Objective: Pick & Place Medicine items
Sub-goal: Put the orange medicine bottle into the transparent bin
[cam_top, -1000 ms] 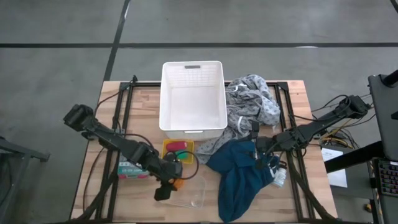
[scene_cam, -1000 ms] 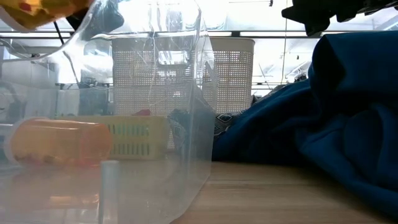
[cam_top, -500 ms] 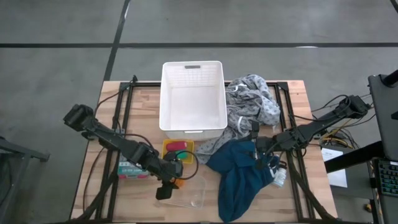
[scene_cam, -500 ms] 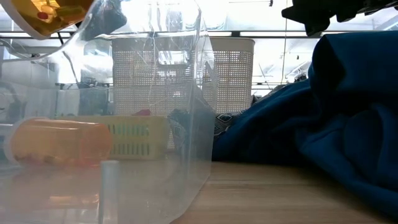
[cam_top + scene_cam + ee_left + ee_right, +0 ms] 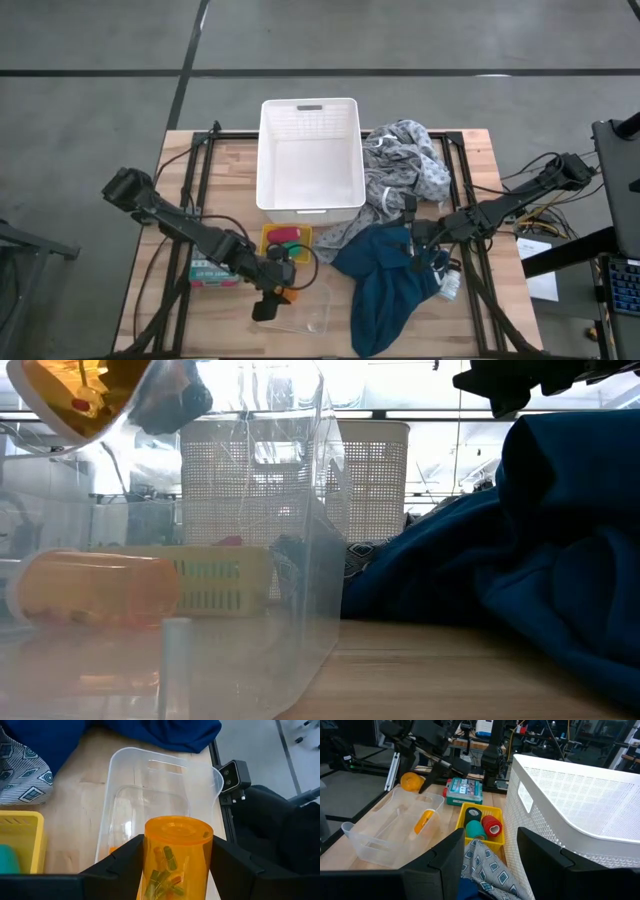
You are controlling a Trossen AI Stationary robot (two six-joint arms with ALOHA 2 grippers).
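Note:
My left gripper (image 5: pixel 278 298) is shut on an orange pill bottle (image 5: pixel 176 855) and hangs above a clear plastic tub (image 5: pixel 157 795) near the table's front edge. A second orange bottle (image 5: pixel 423 820) lies on its side in that tub. A small yellow basket (image 5: pixel 462 810) holds a red cylinder (image 5: pixel 492 826), a green roll (image 5: pixel 476 829) and a dark roll (image 5: pixel 472 813). A green-white box (image 5: pixel 464 791) lies flat on the table beside it. My right gripper (image 5: pixel 418 255) stands open over the teal-blue cloth (image 5: pixel 390 290). A white bottle (image 5: pixel 450 285) lies by that cloth's right edge. My left gripper pinches the orange bottle's side wall (image 5: pixel 150 865) between its two fingers, one on each side. The fingers slant down toward the tub and lie along the bottle. The bottle's closed orange end (image 5: pixel 177 826) points away from the wrist, and the bottle hangs tilted, clear of the tub.
A big white mesh basket (image 5: pixel 310 160) stands at the table's far middle. The grey patterned cloth (image 5: pixel 405 170) is heaped to its right and runs into the teal-blue cloth. Bare wood shows at the table's near left (image 5: pixel 160 320).
My left gripper has tipped and rolled a little in place over the tub. The orange bottle in it has turned along and shows lower and fuller in the low view.

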